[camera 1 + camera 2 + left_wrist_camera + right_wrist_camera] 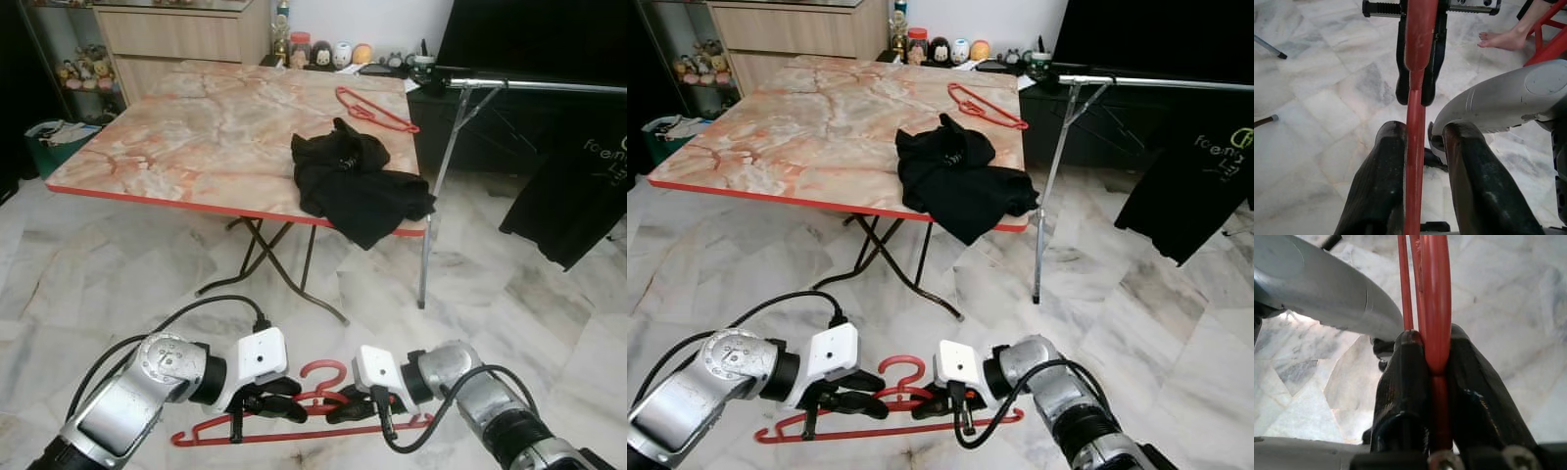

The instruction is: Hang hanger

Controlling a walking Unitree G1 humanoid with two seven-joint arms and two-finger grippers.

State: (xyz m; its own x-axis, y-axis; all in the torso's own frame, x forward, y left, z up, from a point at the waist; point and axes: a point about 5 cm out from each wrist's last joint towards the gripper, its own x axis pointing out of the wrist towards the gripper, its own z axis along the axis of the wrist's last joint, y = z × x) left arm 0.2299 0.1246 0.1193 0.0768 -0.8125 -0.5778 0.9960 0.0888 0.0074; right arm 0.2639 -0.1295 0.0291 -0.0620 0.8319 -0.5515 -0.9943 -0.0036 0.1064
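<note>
A marble-topped desk (196,127) with a red edge carries a black garment (355,181) and a red hanger (375,110).

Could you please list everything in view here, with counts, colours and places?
Held hanger: one, red, low in front of the robot, between both grippers.
Second hanger: one, red, far right corner of the table.
Garment: one, black, heaped at the table's right edge.
Table: one, marbled pink top with red rim, folding legs.
Rack: one, silver, right of the table.
T-shirt: one, black, hanging at far right.
Figurines: several, mixed colours, behind the table.
Bare foot: one, a person's, on the floor.
Left gripper: around the held hanger.
Right gripper: shut on the held hanger.
</note>
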